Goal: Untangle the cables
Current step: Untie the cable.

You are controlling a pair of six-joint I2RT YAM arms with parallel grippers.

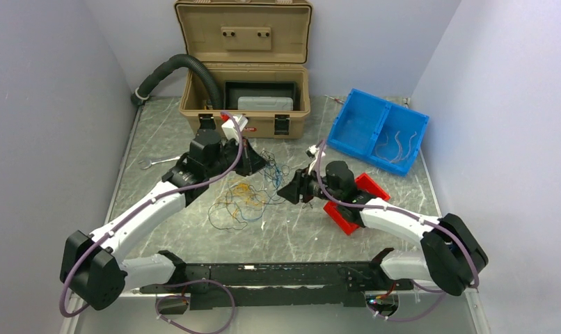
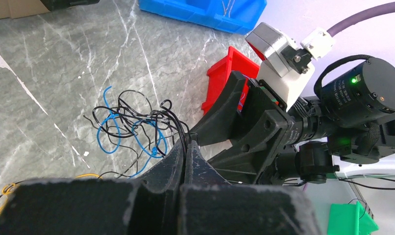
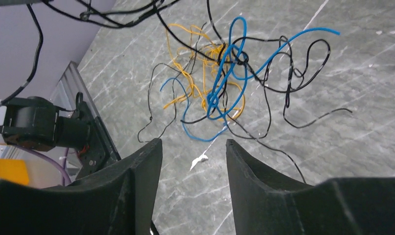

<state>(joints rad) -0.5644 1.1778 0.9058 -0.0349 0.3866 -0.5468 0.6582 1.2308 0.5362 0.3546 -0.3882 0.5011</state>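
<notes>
Marbled tabletop (image 1: 291, 233): left fingers (image 2: 167, 165) pinch the cables (image 3: 220, 83), right fingers (image 3: 136, 171) parted; label (image 1: 253, 129) on tan case (image 1: 194, 111) unreadable.

Jaws together, the black left gripper (image 2: 187, 143) pinches strands from a loose black-and-blue thin-wire tangle (image 2: 129, 129) lying on a grey marbled tabletop (image 2: 63, 63).

A tan box (image 1: 253, 125) stands open, with a black hose (image 1: 184, 65) on its left, a blue bin (image 1: 356, 126) on its right, a red tray (image 1: 370, 186) in front-right, and a wrench (image 1: 154, 163) in front-left.
</notes>
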